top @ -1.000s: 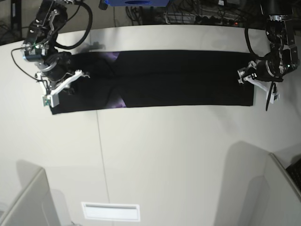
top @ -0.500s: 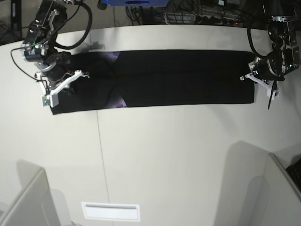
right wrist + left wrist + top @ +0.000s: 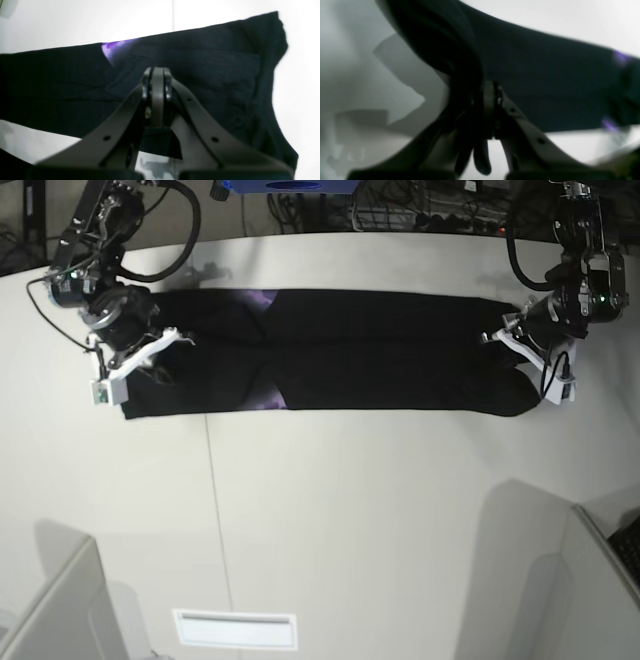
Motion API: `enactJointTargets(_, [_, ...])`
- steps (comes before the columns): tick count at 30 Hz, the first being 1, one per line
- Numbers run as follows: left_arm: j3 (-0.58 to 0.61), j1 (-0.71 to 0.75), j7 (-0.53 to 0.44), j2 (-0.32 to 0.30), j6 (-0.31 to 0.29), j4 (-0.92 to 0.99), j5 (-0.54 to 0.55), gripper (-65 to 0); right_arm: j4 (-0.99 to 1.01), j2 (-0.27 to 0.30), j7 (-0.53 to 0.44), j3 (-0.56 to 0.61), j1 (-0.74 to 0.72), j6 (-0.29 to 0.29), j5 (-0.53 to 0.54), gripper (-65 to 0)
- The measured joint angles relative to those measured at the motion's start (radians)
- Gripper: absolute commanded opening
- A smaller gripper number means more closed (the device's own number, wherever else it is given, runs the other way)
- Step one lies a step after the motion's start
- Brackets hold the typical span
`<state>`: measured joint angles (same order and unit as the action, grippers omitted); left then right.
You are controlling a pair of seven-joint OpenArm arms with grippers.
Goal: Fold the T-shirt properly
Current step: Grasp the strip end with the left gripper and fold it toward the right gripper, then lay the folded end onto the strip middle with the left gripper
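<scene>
**Black shirt stretched between 2 arms**

Black cloth fills the far part of the white table (image 3: 330,520). It is the T-shirt (image 3: 380,350), folded into 1 long strip that runs from 9 o'clock to 3 o'clock in the base view. Small purple bits of its print peek out near 10 and 11 o'clock. The end at 3 o'clock is bunched and lifted a little.

The left gripper (image 3: 490,110) is pinched tight on that bunched end, with dark cloth squeezed between its fingers. The right gripper (image 3: 156,95) sits at the other end with its fingers pressed together, over the black cloth. I cannot tell if any cloth is caught between them.
</scene>
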<state>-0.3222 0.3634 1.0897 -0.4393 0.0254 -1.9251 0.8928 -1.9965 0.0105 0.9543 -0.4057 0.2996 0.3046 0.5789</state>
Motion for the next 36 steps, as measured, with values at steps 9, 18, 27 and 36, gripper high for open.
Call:
enactJointTargets(9, [0.170, -0.076, 0.066, 0.107, 0.007, -0.010, -0.017, -65.0, 0.000, 0.000, 0.000, 0.000, -0.002, -0.001, -0.003, -65.0])
enactJointTargets(18, [0.319, -0.181, 0.062, 0.235, 0.009, 0.082, -0.030, -65.0, 0.000, 0.002, -0.001, 0.000, -0.003, -0.001, -0.003, -65.0])
enactJointTargets(27, [0.411, -0.233, 0.061, 0.276, 0.057, 0.158, -0.028, -65.0, 0.000, 0.011, 0.001, 0.000, 0.000, -0.001, -0.002, -65.0])
enactJointTargets(36, [0.414, -0.266, 0.060, 0.312, 0.110, 0.163, -0.026, -65.0, 0.001, 0.021, 0.000, 0.000, 0.000, -0.001, -0.006, -65.0])
